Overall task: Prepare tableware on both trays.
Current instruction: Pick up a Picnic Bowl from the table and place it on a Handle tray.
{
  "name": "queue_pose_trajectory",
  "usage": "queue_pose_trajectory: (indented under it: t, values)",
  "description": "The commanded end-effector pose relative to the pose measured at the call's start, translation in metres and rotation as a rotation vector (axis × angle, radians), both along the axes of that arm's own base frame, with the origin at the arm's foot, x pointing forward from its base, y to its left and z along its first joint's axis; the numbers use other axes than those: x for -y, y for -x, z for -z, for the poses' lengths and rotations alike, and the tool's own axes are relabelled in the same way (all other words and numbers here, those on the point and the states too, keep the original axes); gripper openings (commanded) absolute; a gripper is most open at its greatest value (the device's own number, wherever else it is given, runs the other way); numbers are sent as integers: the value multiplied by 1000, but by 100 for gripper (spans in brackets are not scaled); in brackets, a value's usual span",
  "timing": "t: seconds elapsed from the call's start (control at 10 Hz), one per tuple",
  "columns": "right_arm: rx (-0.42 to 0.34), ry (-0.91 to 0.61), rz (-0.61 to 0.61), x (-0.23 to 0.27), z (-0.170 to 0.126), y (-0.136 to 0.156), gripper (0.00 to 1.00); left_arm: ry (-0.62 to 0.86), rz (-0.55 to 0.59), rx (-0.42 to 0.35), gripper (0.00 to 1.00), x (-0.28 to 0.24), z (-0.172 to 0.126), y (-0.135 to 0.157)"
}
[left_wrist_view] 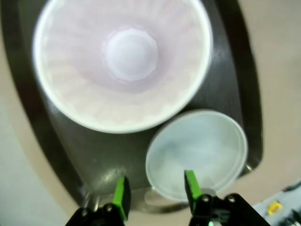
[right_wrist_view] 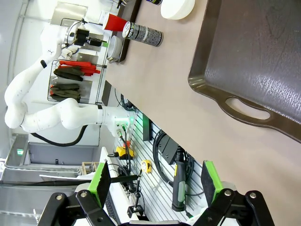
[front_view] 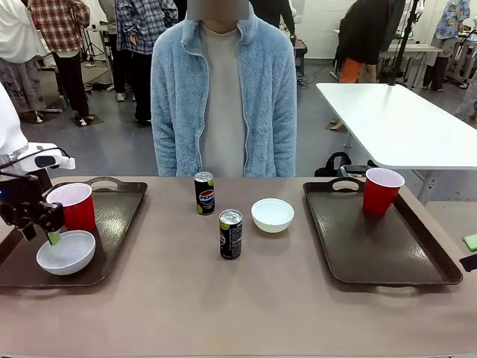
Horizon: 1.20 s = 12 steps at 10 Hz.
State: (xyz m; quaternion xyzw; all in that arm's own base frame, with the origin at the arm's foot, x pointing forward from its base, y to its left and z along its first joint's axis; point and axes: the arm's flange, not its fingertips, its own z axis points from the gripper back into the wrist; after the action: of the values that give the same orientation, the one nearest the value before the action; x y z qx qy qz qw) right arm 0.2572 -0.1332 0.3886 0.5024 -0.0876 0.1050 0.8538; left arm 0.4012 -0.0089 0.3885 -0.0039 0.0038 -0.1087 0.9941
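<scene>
Left tray [front_view: 123, 212] holds an upright red cup [front_view: 73, 205] and a bowl [front_view: 68, 253] (both empty); right tray [front_view: 387, 250] holds the other cup [front_view: 382, 190]. The far can [front_view: 204, 192], near can [front_view: 230, 233] and second bowl [front_view: 273, 214] stand between the trays. Left gripper [left_wrist_view: 157, 193] straddles the bowl's rim, fingers parted. Right gripper [right_wrist_view: 155, 172] is spread wide, holding nothing.

A person [front_view: 223, 74] in a fluffy light blue jacket [front_view: 272, 112] stands at the far side of the tan table [front_view: 171, 306]. Behind to the right stands a white table [front_view: 402, 119], a black bag [front_view: 337, 165] just beside it. Other people [front_view: 59, 37] stand farther back.

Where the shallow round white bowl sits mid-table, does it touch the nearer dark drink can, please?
Apart: front view shows bare tabletop between bowl and can.
</scene>
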Motion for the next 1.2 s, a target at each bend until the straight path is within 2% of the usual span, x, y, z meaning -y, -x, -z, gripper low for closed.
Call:
queue_pose_trajectory:
  t: [0.0, 0.1, 0.2, 0.4, 0.5, 0.6, 1.1]
  values:
    - [8, -15, -2, 0, 0, -1, 100, -70, 42, 26, 100, 9, -37, 18]
    - [8, -15, -2, 0, 0, -1, 100, -82, 56, 44, 100, 17, -53, 27]
    - [8, -15, -2, 0, 0, -1, 100, -95, 67, 62, 83, 26, -70, 35]
    - [8, -15, -2, 0, 0, -1, 100, -123, 30, 92, 100, 36, -90, 36]
    - [8, -15, -2, 0, 0, -1, 100, -167, -60, 77, 100, 40, -88, 29]
    - [8, -15, -2, 0, 0, -1, 100, -78, 73, 84, 100, 33, -88, 39]
    - [8, -15, -2, 0, 0, -1, 100, -78, 73, 84, 100, 33, -88, 39]
